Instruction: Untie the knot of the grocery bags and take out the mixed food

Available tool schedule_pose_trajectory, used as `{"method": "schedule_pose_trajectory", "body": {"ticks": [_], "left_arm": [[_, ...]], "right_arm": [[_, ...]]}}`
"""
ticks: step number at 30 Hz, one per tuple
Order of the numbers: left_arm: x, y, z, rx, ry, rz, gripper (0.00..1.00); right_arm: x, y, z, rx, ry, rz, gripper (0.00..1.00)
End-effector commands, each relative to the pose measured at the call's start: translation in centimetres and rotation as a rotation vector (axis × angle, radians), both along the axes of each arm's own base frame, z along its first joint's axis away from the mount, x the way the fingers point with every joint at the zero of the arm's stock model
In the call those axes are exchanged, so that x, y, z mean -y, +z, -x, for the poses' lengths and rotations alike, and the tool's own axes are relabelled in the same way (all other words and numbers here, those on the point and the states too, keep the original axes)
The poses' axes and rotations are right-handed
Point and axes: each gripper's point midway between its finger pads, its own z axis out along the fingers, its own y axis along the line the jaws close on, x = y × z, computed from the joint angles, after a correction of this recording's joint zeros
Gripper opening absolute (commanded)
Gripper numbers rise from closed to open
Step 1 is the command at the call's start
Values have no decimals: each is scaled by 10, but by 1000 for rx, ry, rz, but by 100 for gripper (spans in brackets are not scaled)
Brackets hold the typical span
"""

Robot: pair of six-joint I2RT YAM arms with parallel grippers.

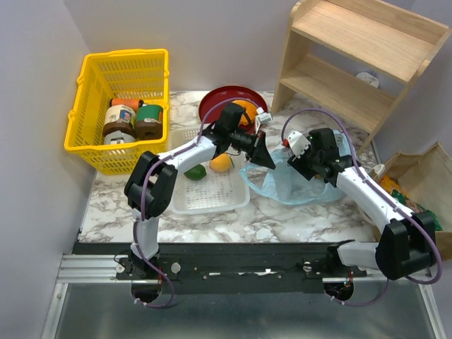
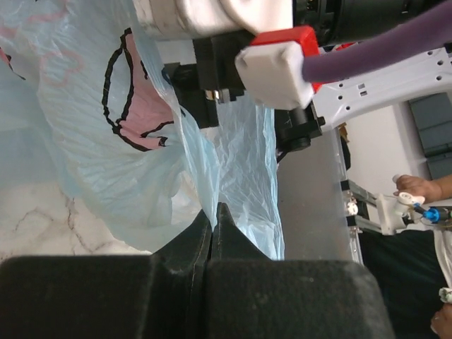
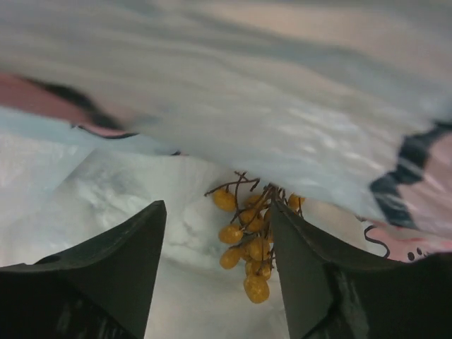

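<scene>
**Containers and contents**
- The yellow plastic lattice basket point(image 1: 83, 99) stands at the far left of the white marble-pattern tabletop point(image 1: 134, 212). It holds a brown-labelled jar point(image 1: 119, 121), a green-labelled jar point(image 1: 149, 119) and an orange-labelled jar point(image 1: 126, 104), packed close together.
- The round red bowl point(image 1: 215, 99) sits behind the left arm. It holds an orange item point(image 1: 246, 111) that the arm partly hides.
- The clear perforated plastic tray point(image 1: 212, 194) holds a green lime point(image 1: 195, 171) and a round orange fruit point(image 1: 221, 163), just beside each other.
- The thin translucent light-blue plastic carrier bag point(image 1: 300, 189) lies crumpled on the tabletop between the two arms, just right of the tray. A bunch of small yellow-brown fruits on dark twigs point(image 3: 247, 254) rests on the film inside it.
- The brown paper bag point(image 1: 424, 166) lies at the right edge, well apart from the tray. A green packet point(image 1: 404, 198) shows at its mouth.
- A pale wooden shelf unit point(image 1: 353, 60) stands at the far right.

**Hands**
- Left hand point(image 2: 214, 215): the black fingers are pressed together, and a fold of the carrier bag's film is pinched between their tips.
- Right hand point(image 3: 217, 212): the fingers stand apart and point into the carrier bag's mouth. The bunch lies between and beyond the fingertips, and nothing is gripped. Whether the fingers touch the film cannot be told.

**Materials**
- The carrier bag's film is wrinkled and semi-transparent, and it is printed with pink shapes outlined in black.
- The hand fingers are matt black and wedge-shaped.
</scene>
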Motion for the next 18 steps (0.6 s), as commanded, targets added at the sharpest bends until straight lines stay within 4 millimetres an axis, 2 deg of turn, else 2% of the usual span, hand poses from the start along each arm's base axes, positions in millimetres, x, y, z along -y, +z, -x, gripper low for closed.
{"method": "schedule_pose_trajectory", "body": {"ticks": [1,7,8,11,12,13,18], "left_arm": [[-1,16,-3,-27,-41,59,0],[-4,15,-7,-41,-41,63,0],[-4,13,-9,-44,-36,61,0],[-6,12,-12,-52,-30,61,0],[-6,10,-13,-56,-29,60,0],[-6,9,-13,-60,-29,58,0],[-6,6,-15,-68,-27,53,0]], "right_arm": [[10,12,-35,94,-6,53,74],[30,6,-58,107,-24,141,79],[38,-1,-62,94,-30,170,79],[54,0,-77,106,-56,203,79],[57,-7,-81,91,-54,213,79],[60,-6,-88,102,-56,220,79],[55,-24,-107,59,26,197,78]]}}
